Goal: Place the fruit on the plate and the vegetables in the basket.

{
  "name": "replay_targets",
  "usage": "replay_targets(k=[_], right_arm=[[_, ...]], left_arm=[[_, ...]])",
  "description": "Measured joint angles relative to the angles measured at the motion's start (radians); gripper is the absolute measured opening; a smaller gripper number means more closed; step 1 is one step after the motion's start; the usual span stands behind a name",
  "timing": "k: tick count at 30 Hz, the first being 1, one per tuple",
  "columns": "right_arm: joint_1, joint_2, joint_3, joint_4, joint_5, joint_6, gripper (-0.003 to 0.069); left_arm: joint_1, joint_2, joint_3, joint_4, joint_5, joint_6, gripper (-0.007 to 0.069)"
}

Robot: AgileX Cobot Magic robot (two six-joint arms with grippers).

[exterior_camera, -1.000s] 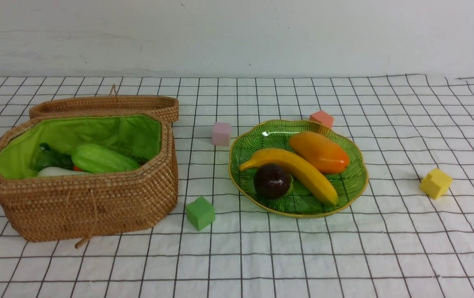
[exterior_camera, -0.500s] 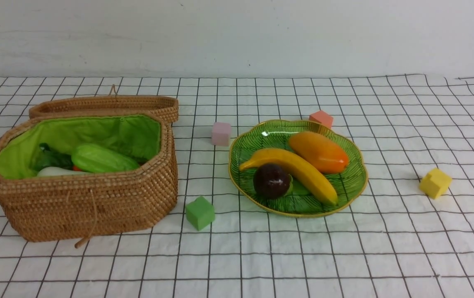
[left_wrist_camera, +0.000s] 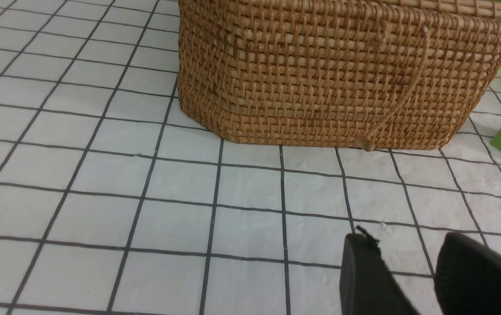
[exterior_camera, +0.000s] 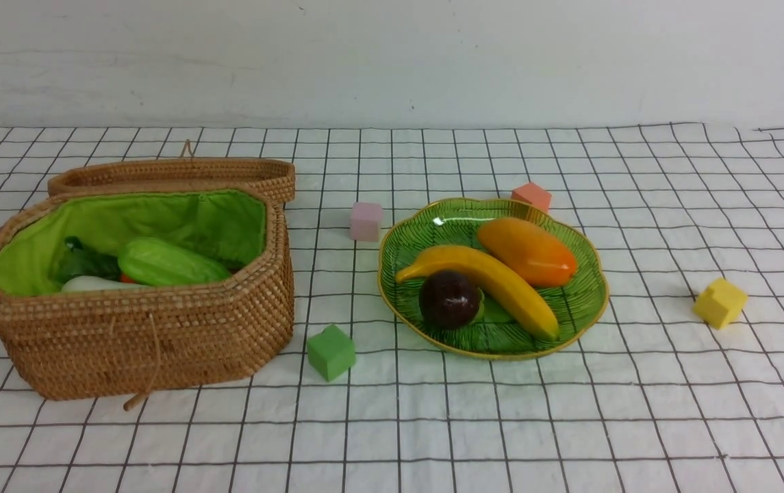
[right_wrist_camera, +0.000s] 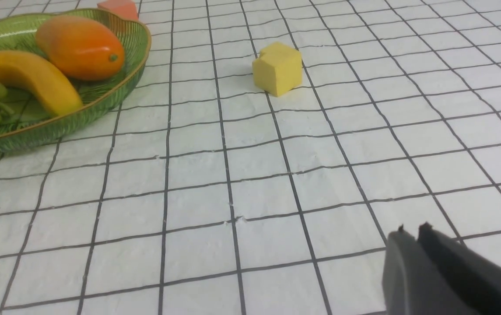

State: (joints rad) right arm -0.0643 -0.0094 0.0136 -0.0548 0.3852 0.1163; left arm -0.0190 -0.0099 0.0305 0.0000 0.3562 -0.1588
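I'm looking at a staged test setup here, more lab bench than home. The counter [exterior_camera: 570, 424] wears a white cloth with a black grid, and behind it I see only a bare, scuffed white wall [exterior_camera: 392, 61]. Toy produce sits in a wicker basket [exterior_camera: 138, 342] and a green glass plate [exterior_camera: 590, 308], and loose foam cubes, like this yellow cube [exterior_camera: 720, 302], lie scattered around them.
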Motion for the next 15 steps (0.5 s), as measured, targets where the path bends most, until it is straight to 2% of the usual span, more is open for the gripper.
replay_targets(k=[15], right_arm=[[0.000, 0.000, 0.000, 0.003, -0.001, 0.000, 0.0071]], left_arm=[[-0.031, 0.000, 0.000, 0.008, -0.003, 0.000, 0.0238]])
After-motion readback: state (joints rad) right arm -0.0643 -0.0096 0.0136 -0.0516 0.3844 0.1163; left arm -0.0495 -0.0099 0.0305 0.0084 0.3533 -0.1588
